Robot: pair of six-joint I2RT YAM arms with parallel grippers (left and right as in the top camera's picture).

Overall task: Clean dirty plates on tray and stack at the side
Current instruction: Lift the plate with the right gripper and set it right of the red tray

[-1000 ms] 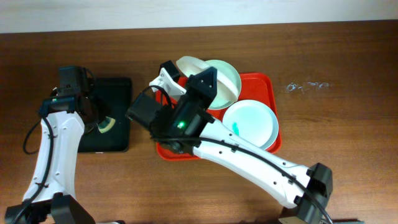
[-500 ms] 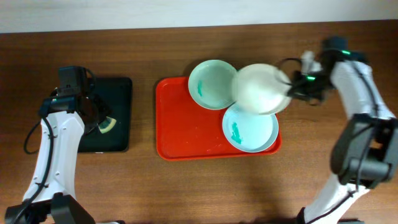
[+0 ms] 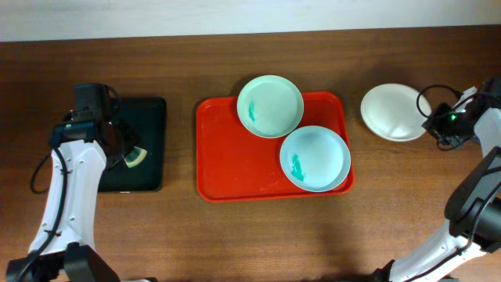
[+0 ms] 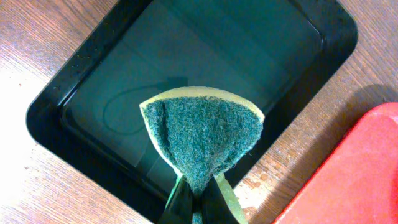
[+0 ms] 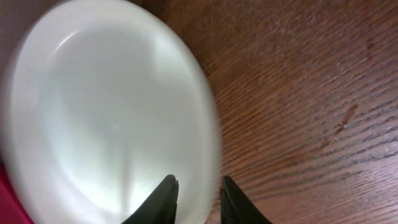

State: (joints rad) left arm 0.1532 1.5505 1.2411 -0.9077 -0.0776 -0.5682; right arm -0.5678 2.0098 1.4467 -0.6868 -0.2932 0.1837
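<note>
The red tray holds two pale mint plates with teal smears: one at its far edge, one at its front right. A third, white plate is right of the tray over the bare table. My right gripper is opening at that plate's right rim; in the right wrist view the rim runs between the jaws, and the picture is blurred. My left gripper is shut on a green and yellow sponge above the black tray.
The black tray lies left of the red tray on the wooden table, with the sponge over its near right part. A strip of bare wood separates the two trays. A cable loops near the right gripper.
My right arm has swept from the left side of the red tray across to the far right, carrying the white plate off the tray to the table at the right. The left arm has not moved.
</note>
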